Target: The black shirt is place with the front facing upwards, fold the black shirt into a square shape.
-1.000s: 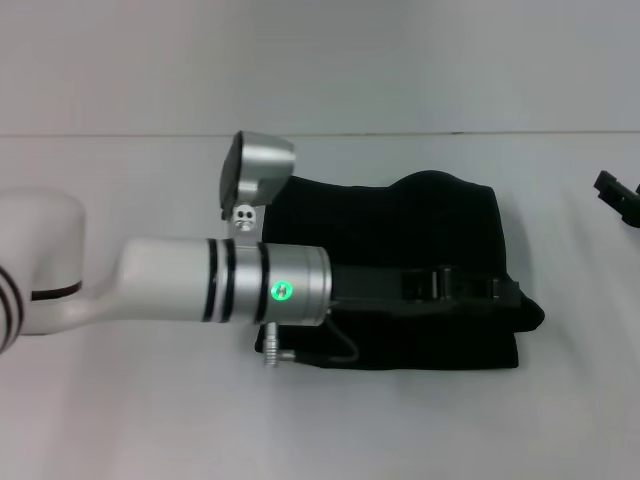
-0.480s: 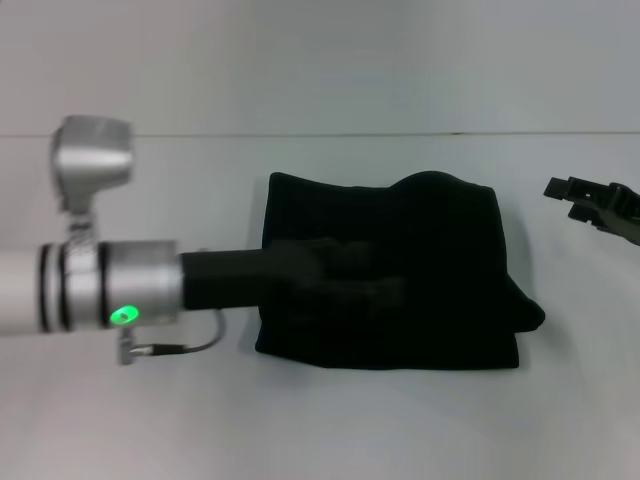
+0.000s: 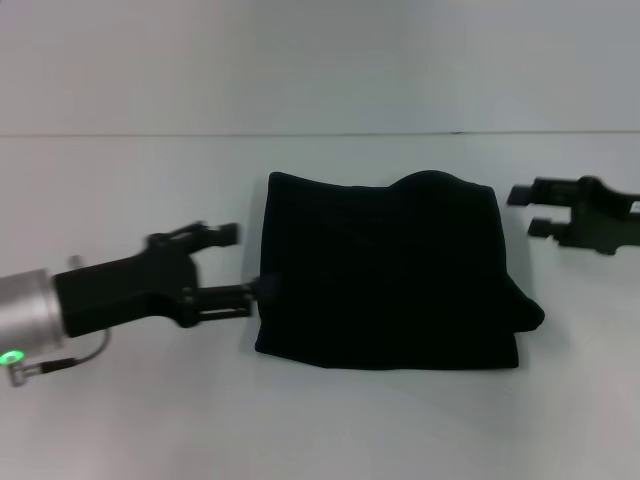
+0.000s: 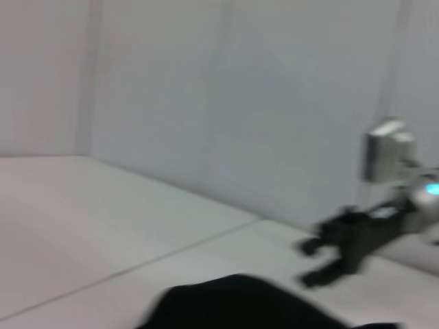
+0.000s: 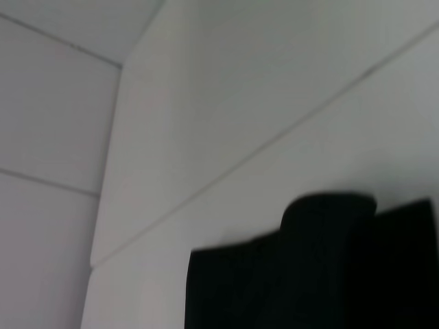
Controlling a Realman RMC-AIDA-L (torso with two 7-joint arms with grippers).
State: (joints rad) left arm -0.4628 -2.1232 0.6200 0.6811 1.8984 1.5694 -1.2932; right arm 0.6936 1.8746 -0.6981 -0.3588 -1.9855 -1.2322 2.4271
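Since half a second ago my left arm has pulled back off the cloth toward the left, and my right arm has come further in from the right edge.

From the head view, the left gripper (image 3: 240, 262) now sits at the left edge of the black shirt (image 3: 390, 275), its arm reaching in low from the left. Its fingers are spread apart with nothing between them; the nearer finger tip is above the cloth's edge, not touching it. The right gripper (image 3: 527, 209) hangs just right of the shirt's far right corner, apart from it, its two fingers parted and empty, pointing left. The shirt lies in the middle of the white table (image 3: 120, 400) as a folded, roughly square bundle, with a rounded bump on its far edge and a bulge at its right side. No lettering shows.

In the left wrist view I see the shirt (image 4: 240, 305) as a dark mound, and the right gripper (image 4: 312, 262) beyond it, fingers apart.

The right wrist view shows only the shirt (image 5: 309, 274) on the table.
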